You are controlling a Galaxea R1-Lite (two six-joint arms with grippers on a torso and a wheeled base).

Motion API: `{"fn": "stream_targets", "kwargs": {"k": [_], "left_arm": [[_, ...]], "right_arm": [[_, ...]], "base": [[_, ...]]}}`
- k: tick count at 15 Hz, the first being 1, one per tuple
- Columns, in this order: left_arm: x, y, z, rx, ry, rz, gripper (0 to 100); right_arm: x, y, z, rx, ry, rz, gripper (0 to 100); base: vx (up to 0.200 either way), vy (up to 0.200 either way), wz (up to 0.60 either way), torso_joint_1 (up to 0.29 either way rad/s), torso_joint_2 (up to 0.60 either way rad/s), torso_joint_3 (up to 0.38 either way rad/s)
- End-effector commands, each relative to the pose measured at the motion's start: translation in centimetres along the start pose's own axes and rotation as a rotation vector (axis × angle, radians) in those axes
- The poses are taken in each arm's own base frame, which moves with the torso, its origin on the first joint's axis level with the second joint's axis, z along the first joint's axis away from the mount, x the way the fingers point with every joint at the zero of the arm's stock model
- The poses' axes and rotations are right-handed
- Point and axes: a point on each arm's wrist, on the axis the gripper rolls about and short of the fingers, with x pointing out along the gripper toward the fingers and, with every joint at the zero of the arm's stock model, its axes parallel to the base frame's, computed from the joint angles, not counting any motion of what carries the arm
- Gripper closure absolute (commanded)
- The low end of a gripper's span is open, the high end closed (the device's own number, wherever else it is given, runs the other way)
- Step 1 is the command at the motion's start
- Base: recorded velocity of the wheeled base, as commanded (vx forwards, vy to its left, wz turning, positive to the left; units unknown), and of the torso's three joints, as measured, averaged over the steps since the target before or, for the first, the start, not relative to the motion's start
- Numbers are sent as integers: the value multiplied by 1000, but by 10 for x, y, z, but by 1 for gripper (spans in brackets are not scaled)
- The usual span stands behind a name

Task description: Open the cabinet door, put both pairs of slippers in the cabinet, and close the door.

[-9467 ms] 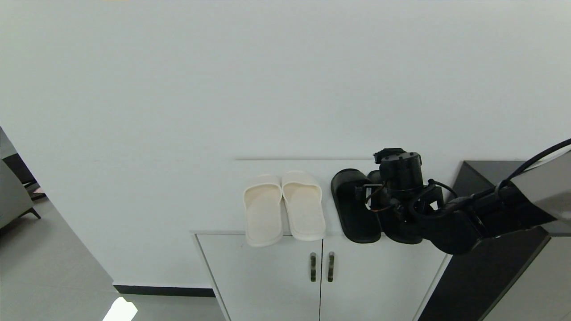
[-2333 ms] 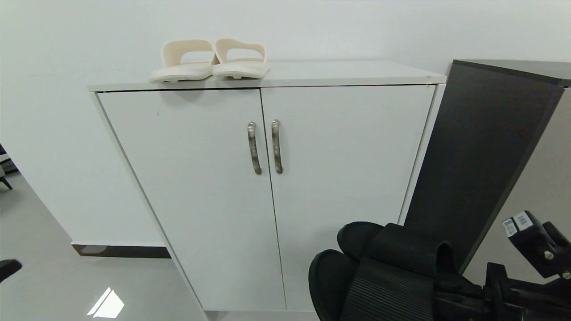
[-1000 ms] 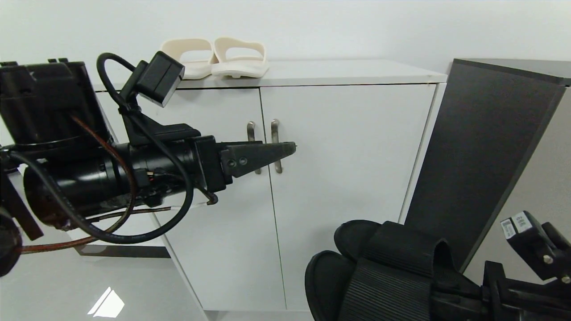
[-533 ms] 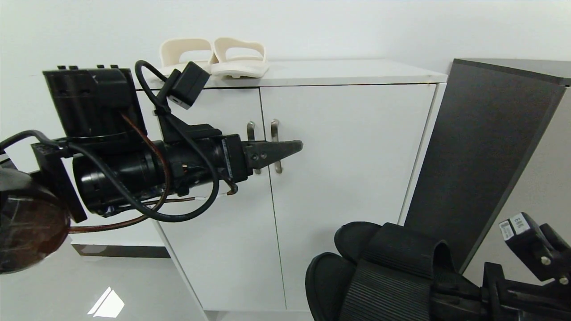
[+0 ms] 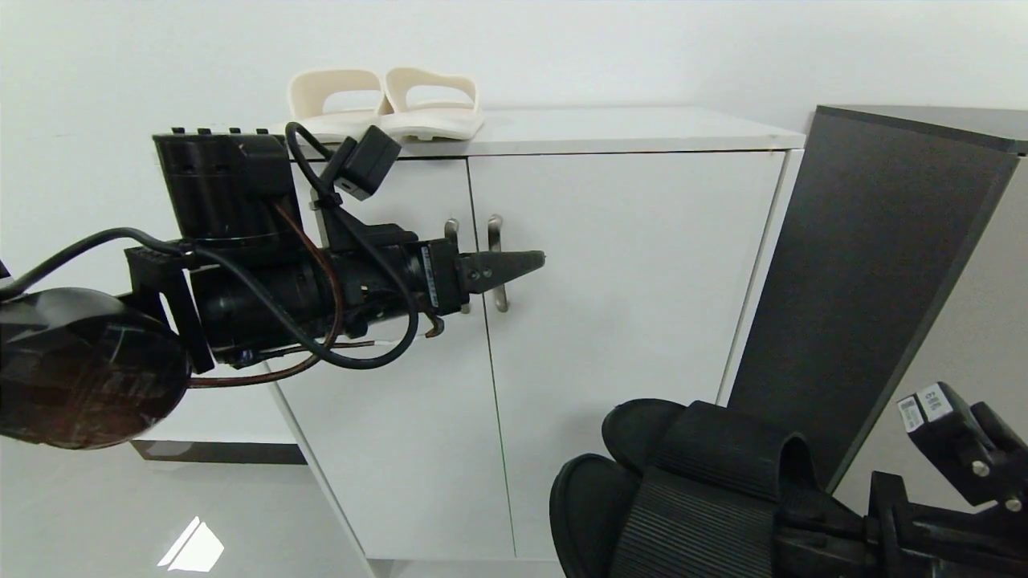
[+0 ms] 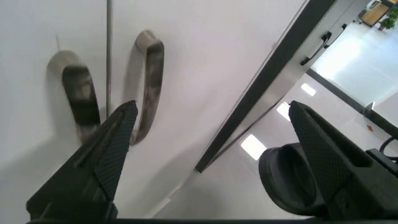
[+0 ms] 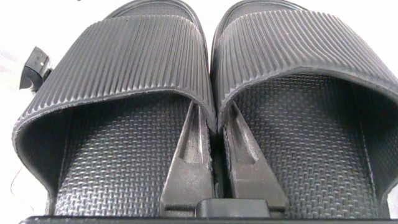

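Head view: left hand (image 5: 536, 258) comes in from the left at handle height, held level. Its tips sit in front of the right handle (image 5: 492, 233) of the white cabinet (image 5: 642, 124). Left handle (image 5: 451, 229) is partly hidden behind the arm.

Left wrist view: left hand (image 6: 211, 111) has its fingers (image 6: 115, 140) spread wide, with the right handle, door face and floor showing between them. One fingertip is just beside the right handle (image 6: 149, 81); contact cannot be told. Left handle (image 6: 78, 93) lies across the door seam from it.

Left door (image 5: 401, 433) and right door (image 5: 626, 321) are both flush, so the cabinet is closed. Cream slippers (image 5: 385, 104) sit side by side, touching, on the cabinet top above the left door.

Black slippers (image 5: 691, 490) are low at the right, in front of the right door and off the cabinet, carried on the right arm.

Right wrist view: right hand (image 7: 217, 158) is pressed together, pinching the two inner side walls of the black slippers (image 7: 124, 74). One finger (image 7: 189, 155) sits inside each slipper, reaching under the ribbed straps. The pair is held side by side.

Dark panel (image 5: 867, 265) stands just beside the cabinet's right side. Glossy grey floor (image 5: 120, 514) is at the lower left, and a white wall (image 5: 642, 48) is behind.
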Motion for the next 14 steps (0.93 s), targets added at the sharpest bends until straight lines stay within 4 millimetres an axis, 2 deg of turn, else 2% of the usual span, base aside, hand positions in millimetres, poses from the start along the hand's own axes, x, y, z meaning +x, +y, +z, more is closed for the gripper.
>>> {"fn": "stream_targets", "kwargs": {"k": [1, 7, 8, 13, 14], "left_arm": [[7, 6, -3, -8, 12, 11, 0], [19, 12, -5, -15, 24, 2, 0], [19, 12, -5, -15, 24, 2, 100], [8, 5, -5, -23, 22, -11, 100], [-7, -10, -7, -20, 27, -52, 100]], "right_arm": [[0, 0, 0, 0, 2, 0, 100], [0, 0, 0, -2, 0, 4, 100], [0, 0, 0, -2, 0, 4, 100], [0, 1, 0, -4, 3, 11, 100], [-1, 1, -1, -3, 3, 12, 100]], "base": [[0, 0, 0, 0, 0, 0], [0, 0, 0, 0, 0, 0], [0, 0, 0, 0, 0, 0], [0, 0, 0, 0, 0, 0], [0, 0, 0, 0, 0, 0]]}}
